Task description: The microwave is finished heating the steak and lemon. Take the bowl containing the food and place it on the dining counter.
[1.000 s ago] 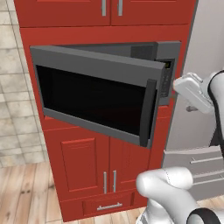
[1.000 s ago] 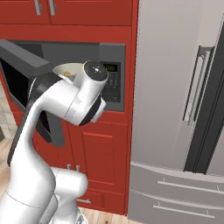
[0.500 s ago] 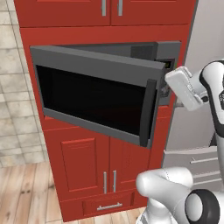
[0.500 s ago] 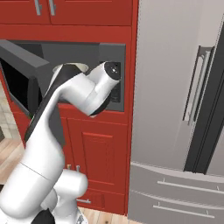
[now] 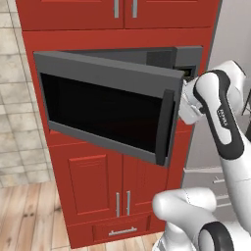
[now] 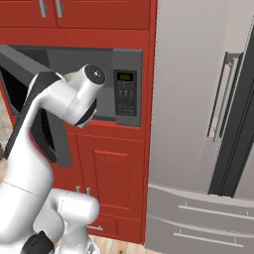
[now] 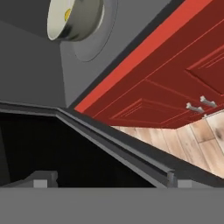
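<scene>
The microwave [image 6: 126, 94] is built into red cabinets, and its black glass door [image 5: 105, 105] hangs open to the left. In the hand view the bowl [image 7: 74, 17] sits on the round turntable inside, far ahead, pale inside, with a yellow lemon [image 7: 67, 14] piece showing in it. The steak is hidden inside the bowl. My gripper [image 7: 110, 180] is open and holds nothing, at the mouth of the microwave just past the door's free edge and well short of the bowl. My arm [image 5: 220, 112] reaches in from the right. The dining counter is out of view.
The open door [image 7: 52, 148] lies close beside the hand. Red lower cabinets [image 5: 98, 186] with silver handles stand under the microwave. A steel fridge [image 6: 198, 99] stands to the right and a tiled wall [image 5: 14, 122] to the left, over a wooden floor [image 7: 192, 144].
The hand has swung left from in front of the fridge to the microwave's opening beside the door edge. The jaws stayed open and the door has not moved.
</scene>
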{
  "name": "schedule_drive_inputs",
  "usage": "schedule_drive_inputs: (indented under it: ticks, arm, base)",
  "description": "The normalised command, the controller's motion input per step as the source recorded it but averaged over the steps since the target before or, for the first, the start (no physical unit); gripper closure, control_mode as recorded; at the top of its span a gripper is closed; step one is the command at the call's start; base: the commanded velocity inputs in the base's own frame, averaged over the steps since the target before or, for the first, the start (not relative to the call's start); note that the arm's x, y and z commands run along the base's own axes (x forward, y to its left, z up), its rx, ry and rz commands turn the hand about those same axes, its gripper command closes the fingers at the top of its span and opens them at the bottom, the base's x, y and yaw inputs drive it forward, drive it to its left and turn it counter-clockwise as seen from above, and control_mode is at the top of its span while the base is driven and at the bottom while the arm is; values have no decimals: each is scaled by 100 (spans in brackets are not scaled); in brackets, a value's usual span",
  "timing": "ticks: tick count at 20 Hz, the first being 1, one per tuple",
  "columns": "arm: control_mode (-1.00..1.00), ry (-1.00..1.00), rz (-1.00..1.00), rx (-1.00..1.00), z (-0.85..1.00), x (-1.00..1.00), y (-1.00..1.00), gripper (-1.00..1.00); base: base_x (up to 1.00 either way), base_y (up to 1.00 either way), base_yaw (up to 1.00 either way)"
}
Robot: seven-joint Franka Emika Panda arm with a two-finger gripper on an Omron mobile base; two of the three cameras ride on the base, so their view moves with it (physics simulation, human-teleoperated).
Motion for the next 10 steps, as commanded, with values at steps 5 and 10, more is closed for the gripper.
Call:
schedule_drive_inputs:
  ticks: [5,10]
  arm:
    - [-100,-2,0,0,5,-45,64,-100]
    - [-100,-9,1,5,12,-88,70,-100]
  base:
    - [0,0,0]
    - [0,0,0]
